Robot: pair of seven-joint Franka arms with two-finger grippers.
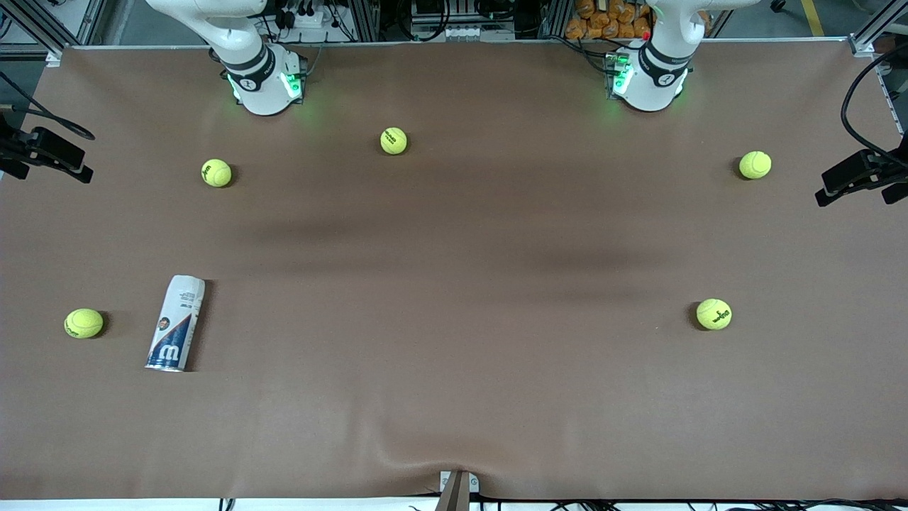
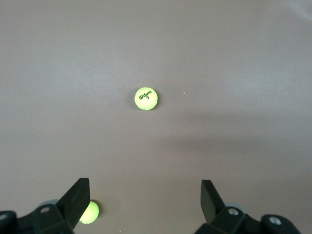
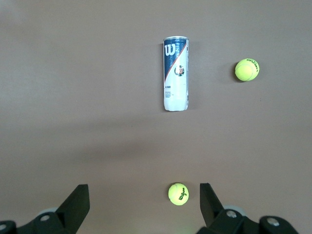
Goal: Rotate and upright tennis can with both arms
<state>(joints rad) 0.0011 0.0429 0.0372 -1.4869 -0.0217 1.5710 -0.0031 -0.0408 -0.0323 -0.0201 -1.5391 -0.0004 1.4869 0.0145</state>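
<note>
The tennis can (image 1: 176, 323) lies on its side on the brown table, toward the right arm's end and close to the front camera, with its silver rim pointing at that camera. In the right wrist view the tennis can (image 3: 175, 73) shows far below. My right gripper (image 3: 144, 204) hangs high over the table, open, with nothing between its fingers. Also high and open, my left gripper (image 2: 145, 202) holds nothing and is over the left arm's end; the can is out of its view. In the front view only the arms' bases, lower links and grippers show.
Several yellow-green tennis balls lie scattered: one (image 1: 84, 323) beside the can, one (image 1: 216, 172) and one (image 1: 394, 140) near the right arm's base, one (image 1: 755, 165) and one (image 1: 713, 314) toward the left arm's end. Black grippers hang at both table ends.
</note>
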